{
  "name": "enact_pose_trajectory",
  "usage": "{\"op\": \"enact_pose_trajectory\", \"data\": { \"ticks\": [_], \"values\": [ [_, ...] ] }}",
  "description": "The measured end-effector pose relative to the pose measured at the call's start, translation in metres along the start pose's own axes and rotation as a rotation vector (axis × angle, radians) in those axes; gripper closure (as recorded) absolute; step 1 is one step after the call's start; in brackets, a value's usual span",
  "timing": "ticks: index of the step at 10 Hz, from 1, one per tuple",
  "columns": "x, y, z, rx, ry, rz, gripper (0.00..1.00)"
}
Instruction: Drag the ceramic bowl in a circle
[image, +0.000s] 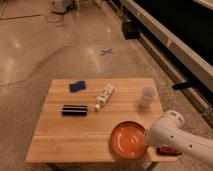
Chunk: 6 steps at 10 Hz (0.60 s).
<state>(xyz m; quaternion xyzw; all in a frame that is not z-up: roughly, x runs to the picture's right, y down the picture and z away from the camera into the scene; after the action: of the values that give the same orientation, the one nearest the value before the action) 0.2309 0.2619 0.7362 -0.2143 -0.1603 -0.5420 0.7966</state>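
1. Your gripper sits at the front right of the wooden table (65, 142), hidden behind the end of the white arm (176, 138). You cannot tell from this view whether its fingers touch anything.
2. At the far left of the table you have a small blue item (76, 86) lying flat near the back edge.
3. Just in front of it lies a black oblong item (74, 109), long side running left to right.
4. Right of both, near the table's middle, a white tube-shaped item (104, 97) lies at a slant.
5. The ceramic bowl (128, 140) is upright near the front edge, right of centre. Its right rim is covered by the arm's end.
6. Behind the bowl and to its right, a small white cup (147, 96) stands upright, well apart from the bowl.
7. At the front right corner, a dark red item (169, 150) lies partly under the arm. What it is cannot be made out.
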Motion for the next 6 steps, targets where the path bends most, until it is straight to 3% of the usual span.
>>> {"op": "enact_pose_trajectory", "data": {
  "ticks": [3,6],
  "values": [
    [0.038,0.021,-0.003,-0.021,0.043,0.077,1.0],
    [0.056,0.004,0.001,-0.022,0.061,0.084,1.0]
  ]
}}
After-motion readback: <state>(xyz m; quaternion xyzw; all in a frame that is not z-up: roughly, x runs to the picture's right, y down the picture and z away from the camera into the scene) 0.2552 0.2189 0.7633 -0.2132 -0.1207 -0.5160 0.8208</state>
